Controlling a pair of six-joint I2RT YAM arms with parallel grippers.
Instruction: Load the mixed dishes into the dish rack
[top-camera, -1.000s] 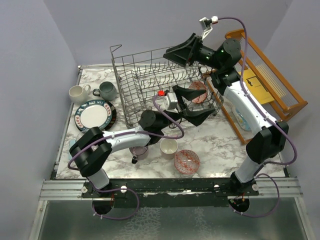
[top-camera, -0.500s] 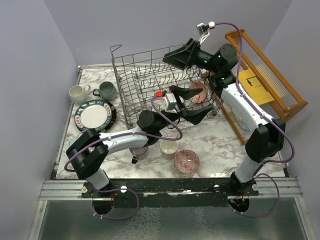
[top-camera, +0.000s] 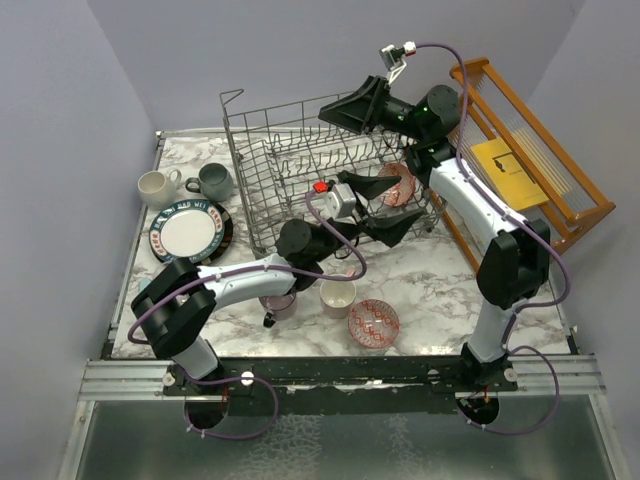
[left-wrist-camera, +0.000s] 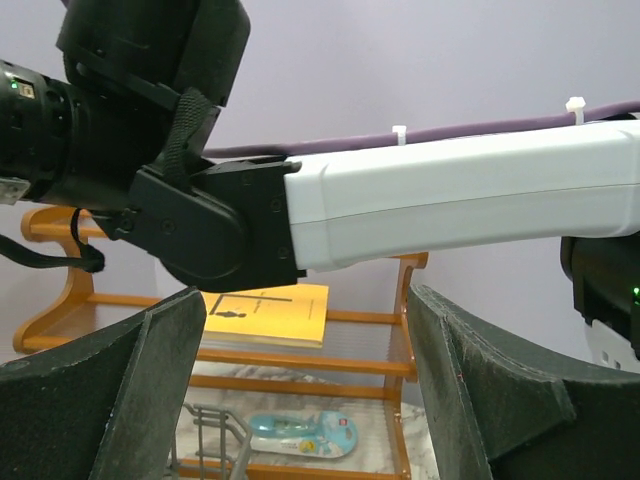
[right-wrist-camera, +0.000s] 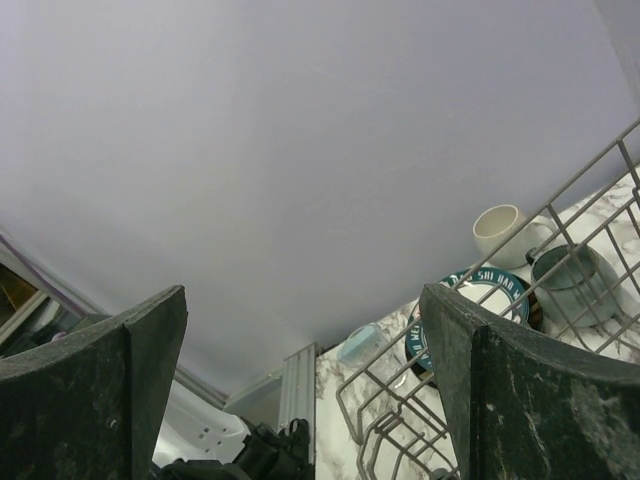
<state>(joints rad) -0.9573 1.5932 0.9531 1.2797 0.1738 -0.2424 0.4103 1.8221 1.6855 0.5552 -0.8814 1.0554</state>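
Near table (top-camera: 430, 280) edge: patterned bowl (top-camera: 373, 321), cream mug (top-camera: 338, 296), purple mug (top-camera: 278, 305) | Left side: plate (top-camera: 188, 230), white mug (top-camera: 155, 187), grey-green mug (top-camera: 213, 181) | Middle: left pincer (top-camera: 400, 203) wide open, empty, over dish rack (top-camera: 290, 165) right end, near second bowl (top-camera: 396, 186) inside | Far: right pincer (top-camera: 335, 113) wide open, empty, above rack

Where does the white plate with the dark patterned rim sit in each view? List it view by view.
Top external: plate on the table, left of the dish rack.
Left wrist: not in it.
Right wrist: lower right, behind rack wires.
Shared landmark: grey-green mug near it.
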